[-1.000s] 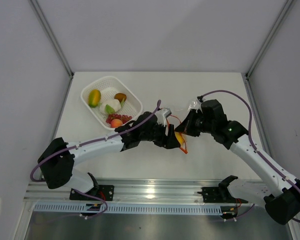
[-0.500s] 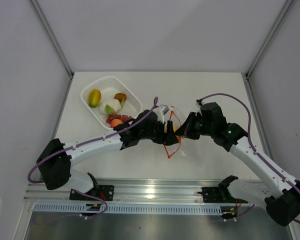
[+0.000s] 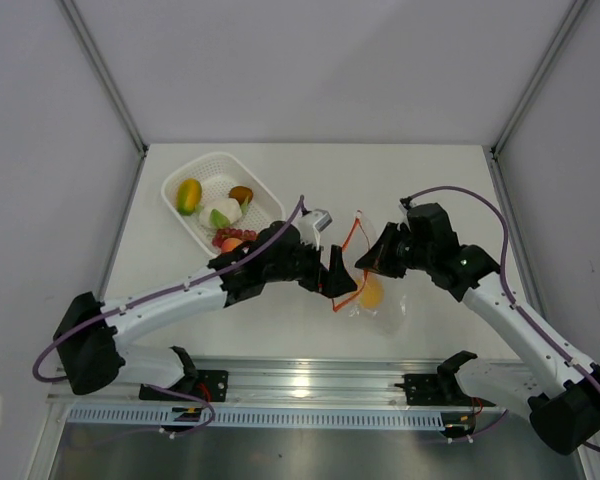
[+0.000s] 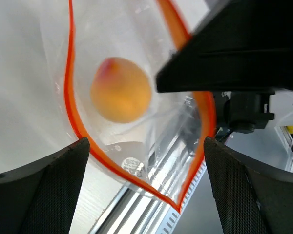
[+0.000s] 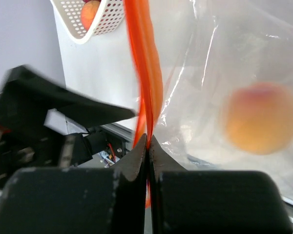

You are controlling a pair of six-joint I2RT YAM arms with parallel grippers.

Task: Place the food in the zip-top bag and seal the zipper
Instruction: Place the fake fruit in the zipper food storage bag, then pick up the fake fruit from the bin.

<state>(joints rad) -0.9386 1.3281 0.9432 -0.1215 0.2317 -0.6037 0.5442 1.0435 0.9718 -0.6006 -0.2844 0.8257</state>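
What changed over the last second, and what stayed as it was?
The left gripper let go of the orange-yellow fruit, which now lies inside the zip-top bag, and drew back a little, its jaws open. The right gripper still pinches the zipper. The other food stays in the white basket.

The zip-top bag (image 3: 388, 305) hangs from the right gripper, in the middle near the front. One piece of food (image 3: 371, 291) is inside it. The basket (image 3: 272, 208) sits at the bag's 10 o'clock, well apart, with the other food (image 3: 225, 212) in it. The left gripper (image 3: 342, 284) is at the bag's 9 o'clock. The right gripper (image 3: 361, 262) is at 12 o'clock, on the zipper (image 5: 143, 73).
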